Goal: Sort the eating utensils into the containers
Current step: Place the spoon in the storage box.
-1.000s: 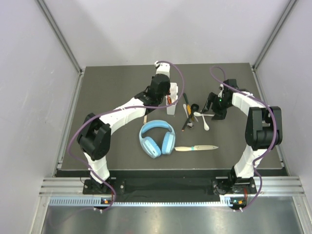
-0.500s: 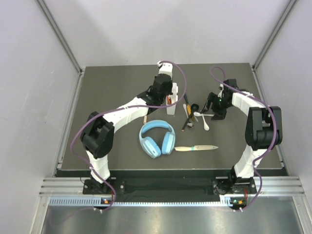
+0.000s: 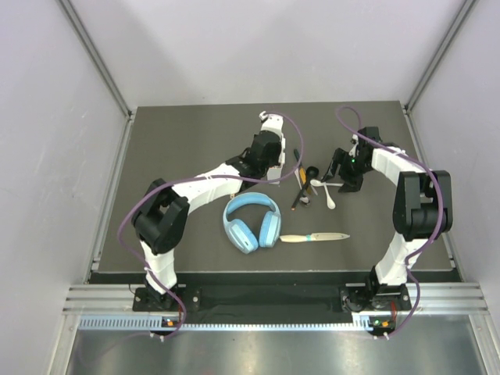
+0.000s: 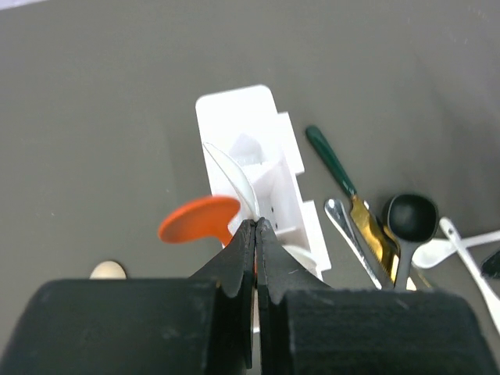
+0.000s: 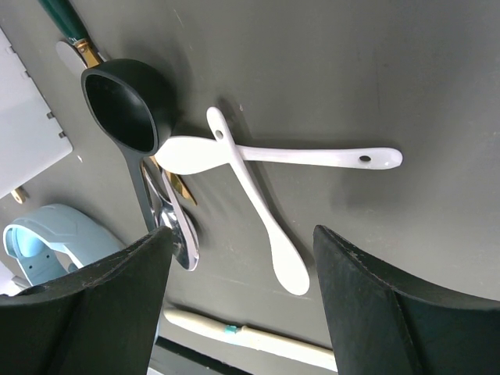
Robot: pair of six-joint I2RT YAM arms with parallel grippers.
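Note:
My left gripper [image 4: 255, 223] is shut on a whitish spoon. An orange-red spoon's bowl sticks out to the left, just beside the white caddy [image 4: 251, 123]. The orange-red spoon stands in the caddy. In the top view the left gripper [image 3: 269, 154] covers most of the caddy. My right gripper [image 5: 242, 234] is open above two crossed white spoons [image 5: 312, 155], touching nothing; in the top view it [image 3: 344, 176] is just right of the pile. A black scoop spoon [image 5: 121, 101], a silver spoon [image 5: 176, 232] and a green-handled knife [image 4: 334, 166] lie together.
Light-blue headphones [image 3: 251, 221] lie in the middle of the mat. A pale-handled knife [image 3: 314, 237] lies to their right. A wooden tip [image 4: 108, 270] shows left of the caddy. Grey walls stand close on both sides.
My left gripper has moved to the right, over the caddy, and now covers most of it in the top view. The right arm and the loose utensils have not moved.

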